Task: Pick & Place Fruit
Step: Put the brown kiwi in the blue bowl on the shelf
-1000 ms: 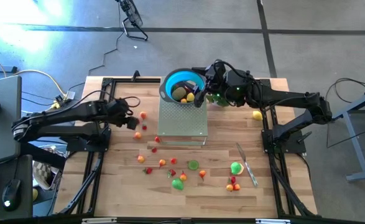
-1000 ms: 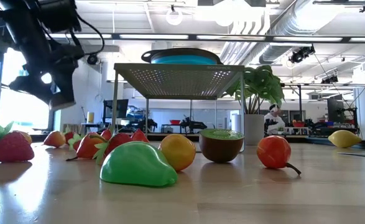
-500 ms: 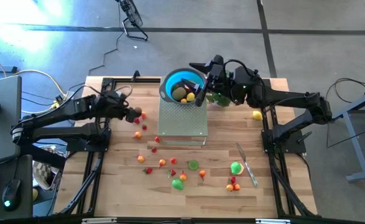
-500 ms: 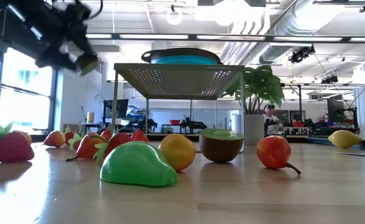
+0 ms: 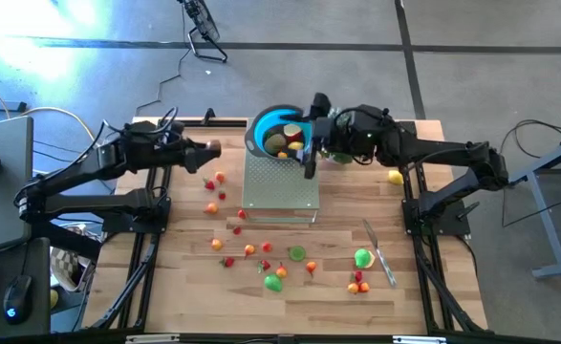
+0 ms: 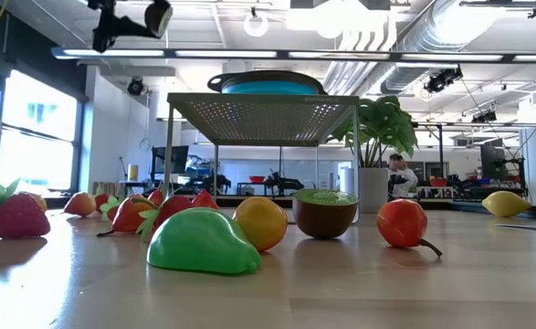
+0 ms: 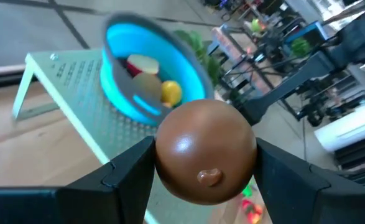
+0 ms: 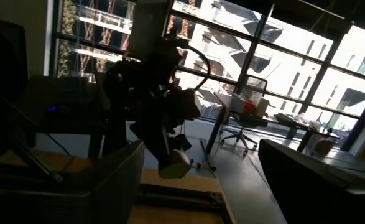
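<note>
Fruit lies scattered on the wooden table (image 5: 165, 287), a few pieces already in the blue bowl (image 5: 264, 125) on the metal rack (image 5: 280, 186). The left gripper (image 5: 212, 148), raised left of the bowl, clamps a brown fruit (image 7: 205, 149). The right gripper (image 5: 309, 158) hangs beside the bowl, fingers spread, holding nothing.

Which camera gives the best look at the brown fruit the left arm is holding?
The left wrist view: the brown fruit is large near its centre, held in the left gripper. The high view shows only a speck, the low view a small end of it, the right wrist view a dim shape.
</note>
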{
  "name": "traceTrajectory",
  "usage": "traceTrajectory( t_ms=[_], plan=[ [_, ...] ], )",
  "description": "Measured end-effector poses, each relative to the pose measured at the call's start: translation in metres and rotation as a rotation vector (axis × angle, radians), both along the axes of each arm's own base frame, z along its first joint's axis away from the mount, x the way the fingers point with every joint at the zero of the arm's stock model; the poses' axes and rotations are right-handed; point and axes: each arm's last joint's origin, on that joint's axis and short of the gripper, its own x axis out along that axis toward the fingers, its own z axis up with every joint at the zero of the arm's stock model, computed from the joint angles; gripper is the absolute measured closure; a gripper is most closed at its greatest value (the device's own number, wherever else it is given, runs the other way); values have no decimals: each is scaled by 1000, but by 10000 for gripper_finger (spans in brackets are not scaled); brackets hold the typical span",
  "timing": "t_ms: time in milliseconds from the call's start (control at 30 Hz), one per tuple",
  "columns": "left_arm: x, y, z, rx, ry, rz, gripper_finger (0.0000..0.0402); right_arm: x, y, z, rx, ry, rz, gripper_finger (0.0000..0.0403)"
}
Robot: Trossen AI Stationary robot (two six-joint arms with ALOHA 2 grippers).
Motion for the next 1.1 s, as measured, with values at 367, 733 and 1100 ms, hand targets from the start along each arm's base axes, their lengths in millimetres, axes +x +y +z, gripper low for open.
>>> traceTrajectory(
  t_ms=[367,733,1100],
  plan=[
    [4,-2,26,57,-198,-132,165,34,10,-29,-92,60,63,94],
    [18,-1,28,53,-237,-241,165,62,24,-41,-100,-82,-32,83],
    [18,-1,28,58,-233,-255,165,68,28,-45,-101,-114,1,24]
  ],
)
